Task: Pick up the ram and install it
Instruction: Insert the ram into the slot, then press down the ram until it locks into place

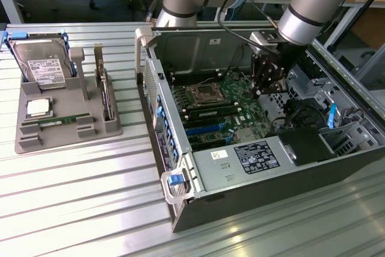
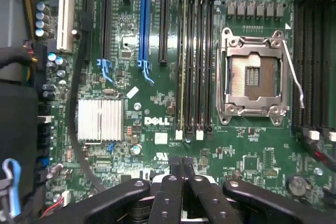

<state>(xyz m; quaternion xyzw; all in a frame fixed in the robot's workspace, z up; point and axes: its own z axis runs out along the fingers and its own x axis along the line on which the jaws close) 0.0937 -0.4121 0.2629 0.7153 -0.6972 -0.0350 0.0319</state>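
- Inside the open computer case [image 1: 252, 200], the gripper [image 1: 263, 92] hangs above the motherboard [image 1: 207, 133], clenched and grasping nothing.
- From the wrist, your closed fingers [image 2: 173, 182] line up with a memory slot [image 2: 182, 61] that seems to hold a module already; the view is too edge-on to be sure.
- The ram [image 1: 58, 121] stands on its long edge in the holders at the front of the grey tray [image 1: 27, 144], on the worktop beside the case and well apart from the gripper.
- Its neighbours are the square processor [image 1: 38, 108] and the hard drive [image 1: 42, 64]; don't mistake either for it.
- For a clean pick, part the fingers first, then take the stick across its thin faces near the middle, keeping it level.
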